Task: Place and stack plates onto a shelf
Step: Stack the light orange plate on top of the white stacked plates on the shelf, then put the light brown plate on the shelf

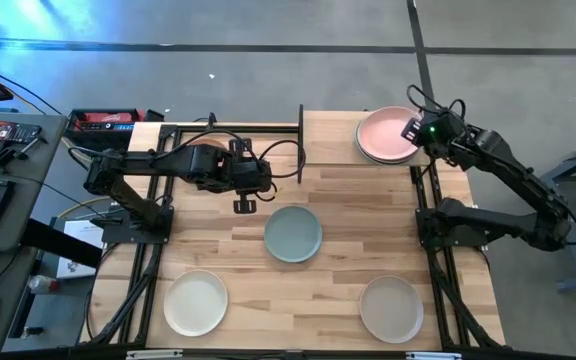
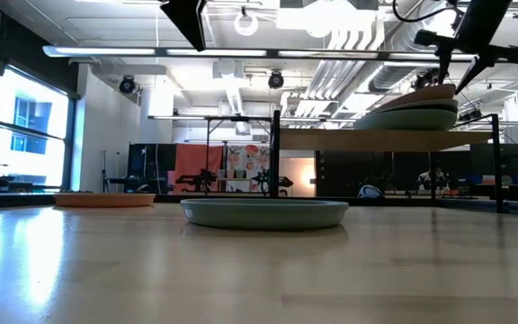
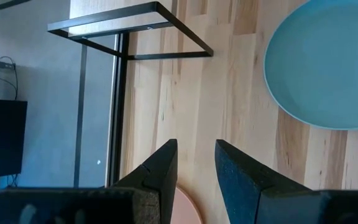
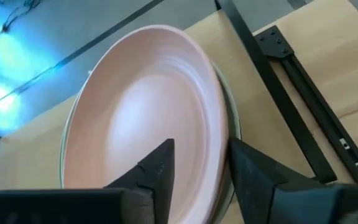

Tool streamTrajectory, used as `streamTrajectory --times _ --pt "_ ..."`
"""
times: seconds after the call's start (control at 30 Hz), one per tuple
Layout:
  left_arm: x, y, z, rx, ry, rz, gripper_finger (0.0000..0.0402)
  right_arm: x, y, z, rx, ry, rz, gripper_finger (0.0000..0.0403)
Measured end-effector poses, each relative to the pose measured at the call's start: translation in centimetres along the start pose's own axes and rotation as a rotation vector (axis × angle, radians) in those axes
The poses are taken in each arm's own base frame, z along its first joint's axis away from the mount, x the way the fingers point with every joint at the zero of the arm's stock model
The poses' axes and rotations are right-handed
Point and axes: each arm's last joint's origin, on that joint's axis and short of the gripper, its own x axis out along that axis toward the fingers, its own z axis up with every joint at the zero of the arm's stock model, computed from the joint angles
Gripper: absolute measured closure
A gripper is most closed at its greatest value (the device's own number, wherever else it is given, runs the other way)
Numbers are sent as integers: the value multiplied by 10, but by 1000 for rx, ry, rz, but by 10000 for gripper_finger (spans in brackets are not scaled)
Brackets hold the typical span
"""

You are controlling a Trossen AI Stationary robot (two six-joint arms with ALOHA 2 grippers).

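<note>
1. the plates are round, shallow and matte; the pink plate (image 1: 386, 133) tops a small stack on the light-wood shelf (image 1: 333, 140), with a pale green plate's rim (image 4: 230, 118) showing just beneath it.
2. on the slatted table (image 1: 338, 220) four plates lie singly: a blue-green plate (image 1: 293, 233) at the middle, a cream-white plate (image 1: 196, 302) and a beige plate (image 1: 391, 308) near the front edge, and a peach plate (image 2: 105, 200) mostly hidden under the left arm.
3. the right gripper (image 4: 199, 163) sits at the pink plate's rim, its fingers parted either side of the edge, not clamping it.
4. the left gripper (image 3: 196, 163) hovers over bare wood beside the blue-green plate, fingers apart, holding nothing.
</note>
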Motion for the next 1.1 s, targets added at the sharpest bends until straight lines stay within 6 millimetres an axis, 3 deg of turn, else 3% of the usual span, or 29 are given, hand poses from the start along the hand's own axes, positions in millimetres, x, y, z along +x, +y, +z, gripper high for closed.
streamTrajectory --times 0.27,0.47,0.73,1.1 --pt "0 0 0 0 0 0 304 -15 -14 0 7 6 39 273" --pt "0 0 0 0 0 0 304 -26 -22 -1 -97 43 131 273" --pt "0 0 0 0 0 0 304 -37 -24 -6 -277 215 363 273" --pt "0 0 0 0 0 0 304 -47 -18 -21 -460 582 679 273"
